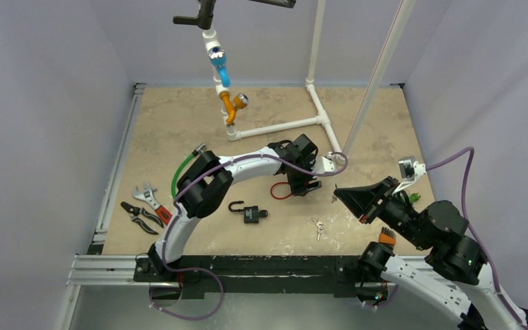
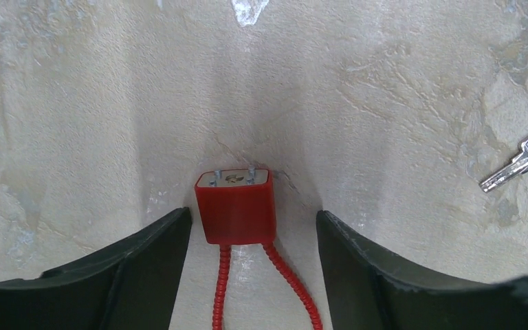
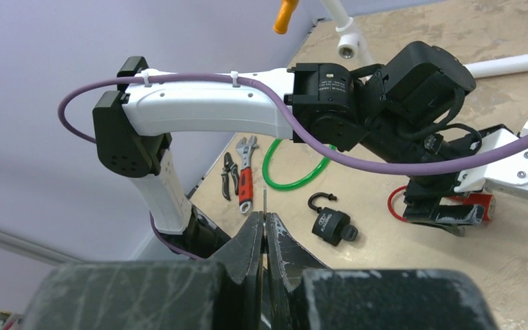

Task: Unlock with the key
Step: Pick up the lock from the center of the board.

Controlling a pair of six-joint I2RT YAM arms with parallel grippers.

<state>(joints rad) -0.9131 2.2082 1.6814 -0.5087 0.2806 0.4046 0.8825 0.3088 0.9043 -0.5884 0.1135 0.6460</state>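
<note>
Lying at the far left of the table (image 1: 179, 117) in the top view are a pair of pliers (image 1: 139, 216) and a red-handled wrench (image 1: 150, 198), with a green hose (image 1: 176, 175) looping up beside the left arm's elbow. Right of them, a black padlock (image 1: 250, 214) rests flat on the table, apart from both arms. Further right, the left gripper (image 1: 302, 187) points down over a red cable (image 1: 277, 191), and from above its wrist hides what lies beneath. The left wrist camera shows it: a red lock (image 2: 235, 210) sits on the table between the spread fingers (image 2: 144, 254), the left one just beside it and the right one clear of it, so nothing is clasped. Loose keys (image 1: 318, 227) lie near the table's front edge, and one key shows at the right edge of the left wrist view. Farthest right, the right gripper (image 1: 340, 196) hangs above the table, well apart from the red lock. Its own camera shows the jaws pinched tight on a thin key (image 3: 265, 199), seen edge-on. A white pipe frame (image 1: 282, 127) stands behind.
</note>
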